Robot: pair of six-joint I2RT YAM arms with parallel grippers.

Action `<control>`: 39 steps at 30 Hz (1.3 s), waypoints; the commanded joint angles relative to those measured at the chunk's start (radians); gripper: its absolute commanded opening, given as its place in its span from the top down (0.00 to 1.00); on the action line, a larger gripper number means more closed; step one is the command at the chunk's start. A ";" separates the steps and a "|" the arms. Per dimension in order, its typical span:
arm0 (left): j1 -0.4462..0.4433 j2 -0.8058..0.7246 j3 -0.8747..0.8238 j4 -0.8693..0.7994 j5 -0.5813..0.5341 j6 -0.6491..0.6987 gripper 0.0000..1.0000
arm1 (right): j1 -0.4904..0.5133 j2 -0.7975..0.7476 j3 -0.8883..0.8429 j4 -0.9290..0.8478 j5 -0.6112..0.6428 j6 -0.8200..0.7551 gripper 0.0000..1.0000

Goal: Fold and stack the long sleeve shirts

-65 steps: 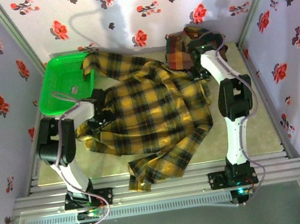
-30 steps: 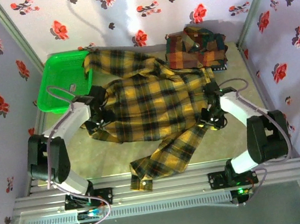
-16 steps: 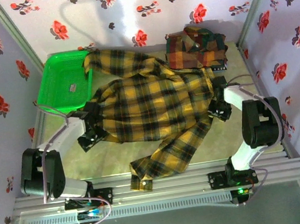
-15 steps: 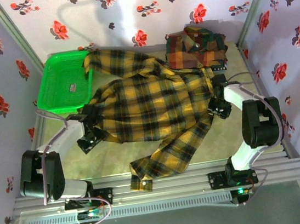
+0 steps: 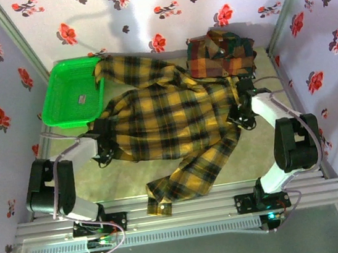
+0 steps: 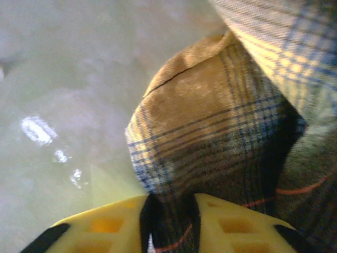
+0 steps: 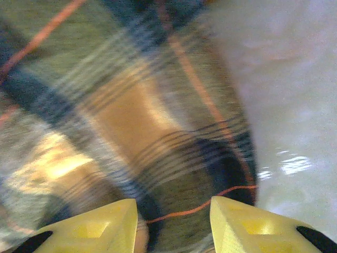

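Note:
A mustard-yellow and black plaid long sleeve shirt [image 5: 168, 117] lies spread over the middle of the table, one sleeve reaching the front edge and the other the green basket. My left gripper [image 5: 105, 148] is at the shirt's left edge. In the left wrist view the yellow fingers [image 6: 105, 226] have a fold of that shirt [image 6: 210, 121] in a narrow gap, and the left gripper [image 6: 168, 221] is closing on it. My right gripper [image 5: 242, 117] is at the shirt's right edge, and the plaid cloth [image 7: 131, 116] lies loose beyond the open fingers of the right gripper [image 7: 174, 224]. A folded red, orange and green shirt [image 5: 219, 54] lies at the back right.
A green plastic basket [image 5: 61, 109] stands at the back left, with the yellow shirt's upper sleeve draped on its corner. Flowered walls close in the table on three sides. Bare tabletop [image 5: 114, 180] shows at the front left.
The left gripper is closing on the shirt's left edge, and its arm has swung in toward the cloth. The right gripper has moved toward the front along the right edge.

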 commanded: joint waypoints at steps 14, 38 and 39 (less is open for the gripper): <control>-0.078 -0.500 -0.236 -0.336 0.061 -0.221 0.96 | 0.068 0.395 0.272 0.141 0.144 0.213 0.60; -0.142 0.285 0.487 -0.176 0.087 0.125 0.28 | -0.065 0.271 0.216 0.054 0.110 -0.014 0.39; -0.138 0.334 0.507 -0.166 0.087 0.141 0.28 | -0.064 0.288 0.219 0.057 0.116 -0.010 0.39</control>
